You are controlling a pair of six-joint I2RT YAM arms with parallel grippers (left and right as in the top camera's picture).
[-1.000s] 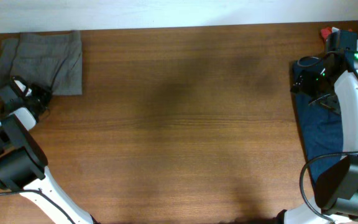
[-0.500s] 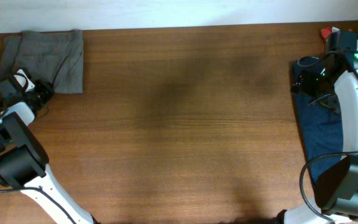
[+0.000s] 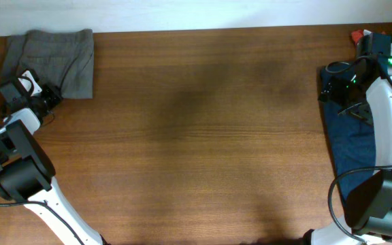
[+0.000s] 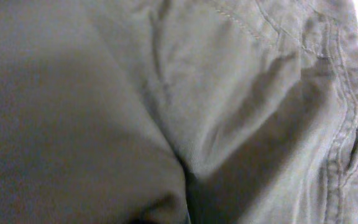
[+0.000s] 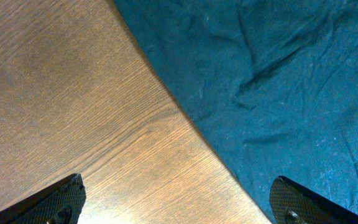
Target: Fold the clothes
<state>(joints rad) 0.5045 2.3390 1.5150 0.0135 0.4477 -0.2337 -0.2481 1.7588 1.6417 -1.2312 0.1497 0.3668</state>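
The brown wooden tabletop is stretching across the whole overhead view. A dark navy garment is lying along the tabletop's right edge, partly under the right arm, and its creased cloth is filling the upper right of the right wrist view. The grey shorts are sitting as a compact rectangle in the tabletop's far left corner, their seams and wrinkles filling the left wrist view. The right fingers are standing wide apart above the tabletop's bare wood and the navy hem, gripping nothing. The left fingers are sitting near the tabletop's left edge, at the shorts' near side. I cannot tell whether they are pinching cloth.
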